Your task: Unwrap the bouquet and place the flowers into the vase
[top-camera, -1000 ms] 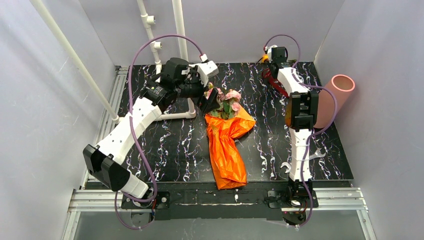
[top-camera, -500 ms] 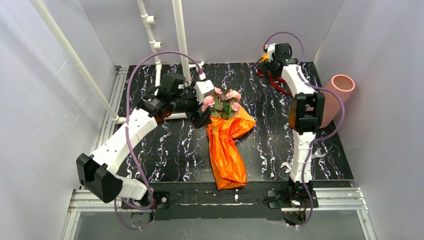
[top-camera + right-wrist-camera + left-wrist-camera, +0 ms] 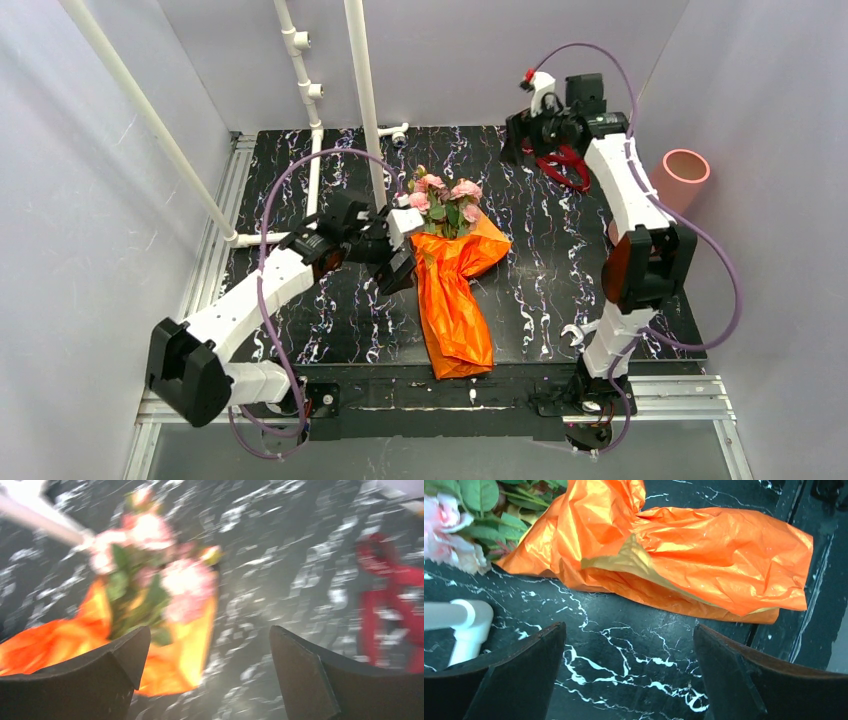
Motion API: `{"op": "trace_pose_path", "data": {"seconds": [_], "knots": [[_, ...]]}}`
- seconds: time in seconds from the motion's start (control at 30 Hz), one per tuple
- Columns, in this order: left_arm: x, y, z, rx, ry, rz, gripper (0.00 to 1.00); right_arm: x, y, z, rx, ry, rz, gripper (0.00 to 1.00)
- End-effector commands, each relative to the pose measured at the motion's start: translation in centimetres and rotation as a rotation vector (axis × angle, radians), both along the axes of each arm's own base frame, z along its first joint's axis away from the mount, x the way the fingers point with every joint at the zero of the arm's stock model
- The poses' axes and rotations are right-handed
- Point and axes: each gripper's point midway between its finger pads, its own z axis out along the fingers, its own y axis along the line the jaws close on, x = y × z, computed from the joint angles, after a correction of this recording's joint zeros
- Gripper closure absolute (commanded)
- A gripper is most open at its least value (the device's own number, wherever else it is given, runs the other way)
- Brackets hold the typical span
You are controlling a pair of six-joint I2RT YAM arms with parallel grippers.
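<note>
just beyond left gripper, bouquet

The bouquet lies flat near the middle of the table, its narrow end at the near edge and its wide end pointing to the far edge. Its crinkled, shiny orange wrapping paper is loose, one flap spread to the right. The flowers, pink roses with green leaves, stick out of the wide end. The salmon-pink vase stands at the table's right edge, well apart, its open mouth up.
</note>
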Motion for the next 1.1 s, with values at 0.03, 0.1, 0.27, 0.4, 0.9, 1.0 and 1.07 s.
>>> {"op": "trace_pose_path", "data": {"seconds": [0.03, 0.1, 0.27, 0.4, 0.9, 1.0, 1.07], "knots": [[0.6, 1.7, 2.7, -0.175, -0.052, 0.198, 0.02, -12.0, 9.6, 0.0, 0.154, 0.239, 0.248, 0.04], [0.8, 2.9, 2.5, -0.176, -0.031, 0.276, 0.02, -14.4, 12.0, -0.5, 0.134, 0.259, 0.293, 0.04], [1.5, 5.2, 2.3, -0.131, -0.084, 0.385, 0.02, -18.1, 17.1, -2.7, 0.074, 0.329, 0.361, 0.05], [1.4, 6.1, 2.1, -0.117, -0.101, 0.421, 0.02, -19.7, 19.0, -6.2, -0.048, 0.399, 0.389, 0.09], [0.6, 4.1, 1.9, -0.110, -0.187, 0.156, 0.02, -23.9, 18.8, -7.2, -0.214, 0.425, 0.499, 0.99], [0.4, 3.2, 1.2, -0.089, -0.236, 0.026, 0.02, -23.0, 16.6, -5.3, -0.214, 0.410, 0.451, 0.99], [0.2, 2.3, 0.9, -0.075, -0.284, -0.066, 0.02, -22.4, 14.2, -4.7, -0.217, 0.423, 0.391, 0.99]]}}
